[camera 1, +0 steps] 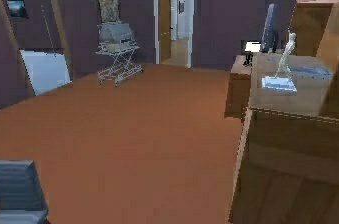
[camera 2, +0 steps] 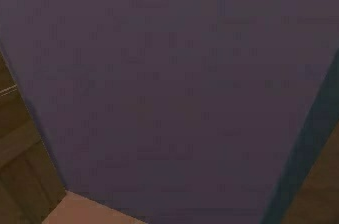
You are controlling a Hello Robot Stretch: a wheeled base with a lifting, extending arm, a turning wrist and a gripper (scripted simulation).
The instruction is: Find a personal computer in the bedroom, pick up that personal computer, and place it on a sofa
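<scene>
A wooden desk [camera 1: 307, 95] stands at the forward view's right. On it lie a flat pale slab [camera 1: 277, 84] and a thin white statuette [camera 1: 287, 55]; I cannot tell whether the slab is a computer. A dark upright panel [camera 1: 269, 28] rises behind the desk's far end, with a small black and white object [camera 1: 249, 47] beside it. Across the room, a grey boxy device [camera 1: 117, 36] sits on top of a wire cart [camera 1: 119, 65].
An open doorway [camera 1: 174, 32] is in the far purple wall. A white board [camera 1: 47, 72] leans at the left and a grey-blue chair [camera 1: 17, 190] is at the bottom left. The orange floor [camera 1: 127, 130] between is bare. A purple wall [camera 2: 177, 100] stands close in the arm side view, with wood panelling [camera 2: 2, 150] at its left.
</scene>
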